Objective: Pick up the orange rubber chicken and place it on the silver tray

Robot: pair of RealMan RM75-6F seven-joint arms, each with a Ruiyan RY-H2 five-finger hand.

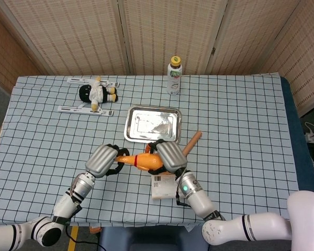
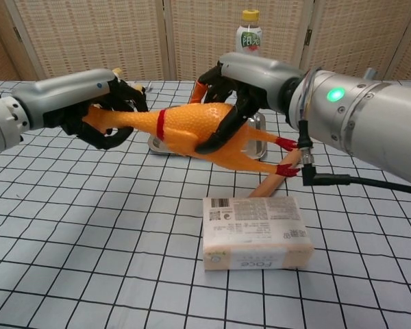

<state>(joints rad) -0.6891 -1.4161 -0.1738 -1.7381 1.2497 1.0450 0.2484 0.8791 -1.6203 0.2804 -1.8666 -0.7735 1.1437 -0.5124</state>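
The orange rubber chicken [image 2: 188,125] with a red collar hangs above the table, just in front of the silver tray [image 1: 130,125], neck to the left and red feet to the right. My left hand [image 2: 99,113] grips its neck and head end. My right hand [image 2: 243,86] reaches over the body, its dark fingers curled around the chicken's back and belly. In the head view the chicken [image 1: 139,160] shows between the left hand [image 1: 103,159] and the right hand [image 1: 168,155]. Only parts of the tray [image 2: 153,144] show in the chest view, behind the chicken.
A wrapped box [image 2: 255,233] lies in front of the chicken, and a wooden stick [image 2: 272,185] slants from it toward the tray. A drink bottle [image 1: 174,68] stands behind the tray. A plush toy [image 1: 98,93] and two white strips lie at the back left.
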